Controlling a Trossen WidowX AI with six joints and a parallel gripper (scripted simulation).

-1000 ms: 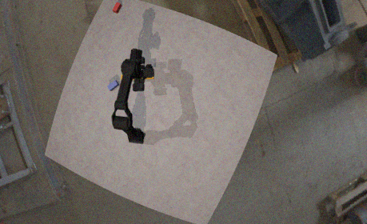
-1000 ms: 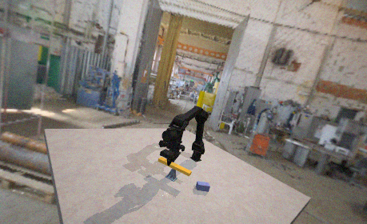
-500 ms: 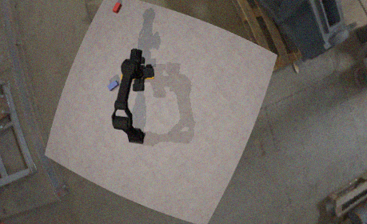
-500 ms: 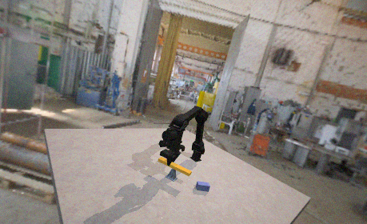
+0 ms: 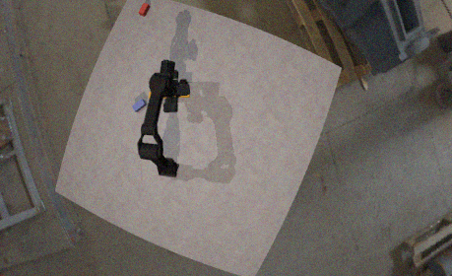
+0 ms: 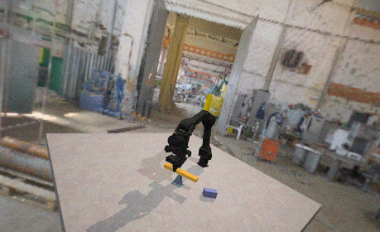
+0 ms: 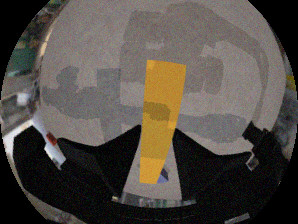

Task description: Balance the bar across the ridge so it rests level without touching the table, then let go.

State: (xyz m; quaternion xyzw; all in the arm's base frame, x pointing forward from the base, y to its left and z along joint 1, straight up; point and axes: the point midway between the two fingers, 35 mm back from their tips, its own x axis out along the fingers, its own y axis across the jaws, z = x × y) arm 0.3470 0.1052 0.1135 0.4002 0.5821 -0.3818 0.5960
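Over bar (image 6: 181, 172) — arm (image 6: 190, 132) arched

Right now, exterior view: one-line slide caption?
Gripper over the yellow bar, which sits across the ridge off the table; blue block nearby.

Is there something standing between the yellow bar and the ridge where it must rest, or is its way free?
Nothing visible stands between them. In the exterior view the yellow bar already lies across the top of the ridge, with both ends off the table. The blue block lies apart, beside the ridge. The pincer is at the bar, its fingers closed on the bar's sides.
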